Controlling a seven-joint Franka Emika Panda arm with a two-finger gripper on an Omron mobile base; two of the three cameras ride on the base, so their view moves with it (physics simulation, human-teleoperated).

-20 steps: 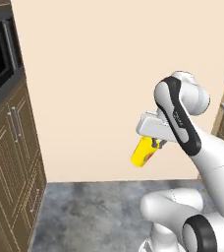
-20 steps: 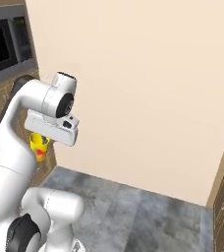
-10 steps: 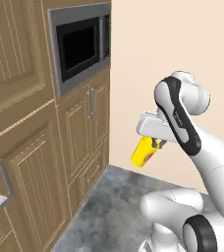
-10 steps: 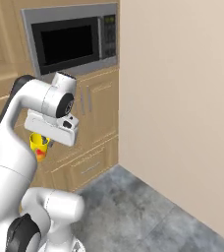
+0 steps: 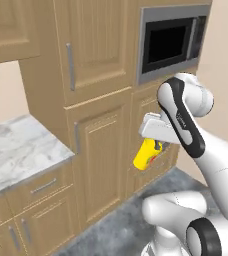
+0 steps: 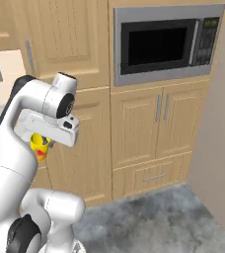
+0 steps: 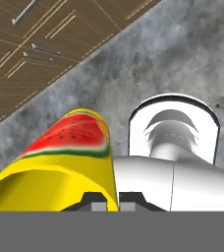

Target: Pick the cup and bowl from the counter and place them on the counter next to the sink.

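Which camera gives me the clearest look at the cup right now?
The hand view: the cup is close up, its watermelon mark plain. The left base view shows its yellow side under the gripper; in the right base view most of it shows, but small, beside the arm.

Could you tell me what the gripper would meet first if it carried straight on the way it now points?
Probably the grey floor: the gripper, shut on the cup, points downward, and nothing else seems to lie ahead.

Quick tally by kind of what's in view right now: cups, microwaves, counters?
Cups: 1, the yellow cup held in the claw
Microwaves: 1, the microwave
Counters: 1, the marble counter
Total: 3
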